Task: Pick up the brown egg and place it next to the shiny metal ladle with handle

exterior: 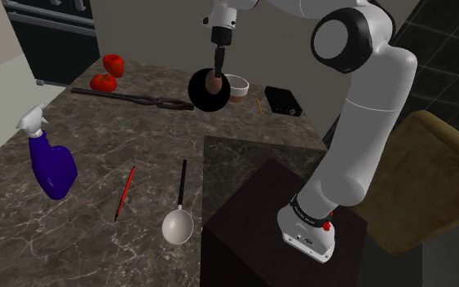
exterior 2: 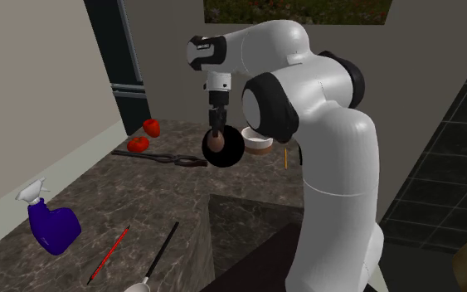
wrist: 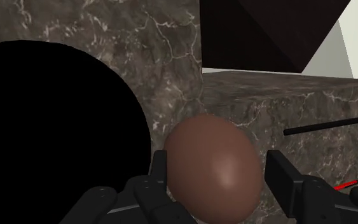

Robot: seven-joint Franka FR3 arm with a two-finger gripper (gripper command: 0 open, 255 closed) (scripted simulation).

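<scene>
Plainly, the pick is done: the pincer is clenched on the egg, one finger at each flank, and holds it clear of the bench, in front of a black disc I cannot identify. What is left, as I judge it, is the carry and the set-down.

In the shoulder view the ladle lies on the bench well apart from the egg, at about 6 to 7 o'clock of it. Its bowl is nearest that view's lower edge and its thin dark handle runs off toward 12 o'clock.

The egg's long axis looks roughly upright, in line with the fingers. Which end is the narrow one I cannot tell.
</scene>
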